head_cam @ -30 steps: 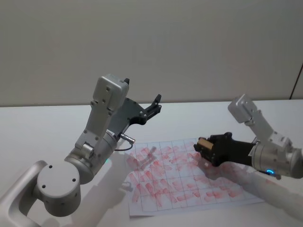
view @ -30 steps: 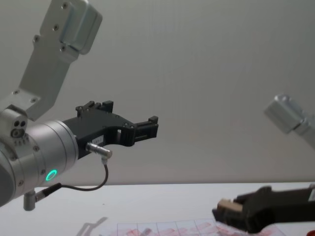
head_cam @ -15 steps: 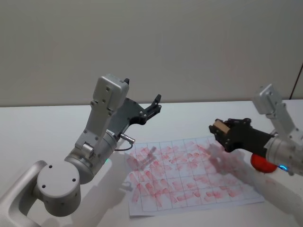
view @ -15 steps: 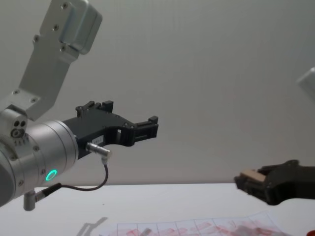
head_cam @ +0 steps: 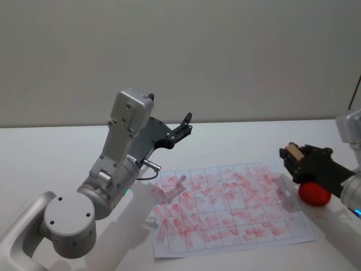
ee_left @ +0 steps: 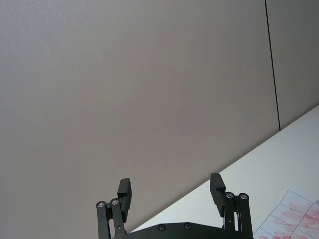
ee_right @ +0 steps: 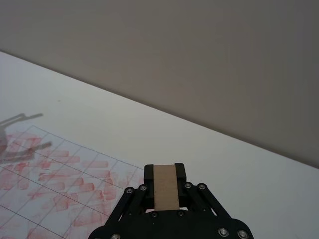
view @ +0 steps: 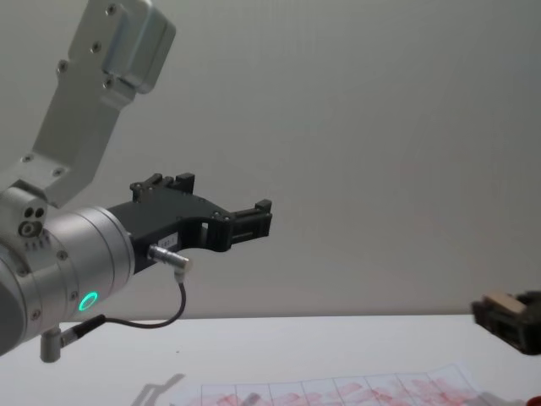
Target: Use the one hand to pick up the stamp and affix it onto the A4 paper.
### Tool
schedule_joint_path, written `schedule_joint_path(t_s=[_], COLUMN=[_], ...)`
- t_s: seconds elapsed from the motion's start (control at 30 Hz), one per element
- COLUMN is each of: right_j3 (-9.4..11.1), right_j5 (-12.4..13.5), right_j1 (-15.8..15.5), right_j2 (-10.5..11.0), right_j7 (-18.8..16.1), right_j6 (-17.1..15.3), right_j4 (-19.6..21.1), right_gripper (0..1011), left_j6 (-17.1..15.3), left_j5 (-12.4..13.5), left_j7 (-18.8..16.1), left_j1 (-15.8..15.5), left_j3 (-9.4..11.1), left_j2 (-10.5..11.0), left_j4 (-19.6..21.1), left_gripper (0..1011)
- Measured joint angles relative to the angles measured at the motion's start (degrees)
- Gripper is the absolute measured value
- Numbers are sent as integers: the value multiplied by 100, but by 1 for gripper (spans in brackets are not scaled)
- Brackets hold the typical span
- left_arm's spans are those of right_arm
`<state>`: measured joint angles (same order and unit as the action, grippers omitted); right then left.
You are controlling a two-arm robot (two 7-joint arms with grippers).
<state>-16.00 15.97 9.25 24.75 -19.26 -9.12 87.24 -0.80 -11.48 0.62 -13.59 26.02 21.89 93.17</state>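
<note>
The A4 paper (head_cam: pixel 231 209) lies flat on the table (head_cam: pixel 51 152). Left of the paper, raised above the table, hangs the left gripper (head_cam: pixel 183 129). At the paper's right edge, seemingly above it, the right gripper (head_cam: pixel 293 158) carries the stamp (head_cam: pixel 292 152), with a red round object just right of the paper.

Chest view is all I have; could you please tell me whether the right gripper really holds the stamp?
Observer: Yes, the right wrist view shows the stamp clamped between the right gripper's fingers.
Operator: Is it over the A4 paper?
Observer: In the head view it is by the A4 paper's right edge, near a red round object.
Operator: And the left gripper?
Observer: The left wrist view shows the left gripper open.
</note>
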Motion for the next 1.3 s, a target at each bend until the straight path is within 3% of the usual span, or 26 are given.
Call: schedule_joint_path(t_s=[0.23,0.63,0.8,1.3], right_j3=[120,205,208,188], right_j5=[453,856,861,563], right_j1=[-355,-552,-508,-213], right_j2=[153,227,222,155], right_j7=[618,920,852,513], right_j6=[-212,-468,-546,-728], right_j4=[199,171,78,-182], right_gripper=[220,221,221,220], left_j6=[0,0,0,0], left_j5=[0,0,0,0], left_j7=[0,0,0,0], left_j1=[0,0,0,0], left_j3=[0,0,0,0], left_j2=[0,0,0,0], left_j4=[0,0,0,0], left_gripper=[1001,1001,1001,1001])
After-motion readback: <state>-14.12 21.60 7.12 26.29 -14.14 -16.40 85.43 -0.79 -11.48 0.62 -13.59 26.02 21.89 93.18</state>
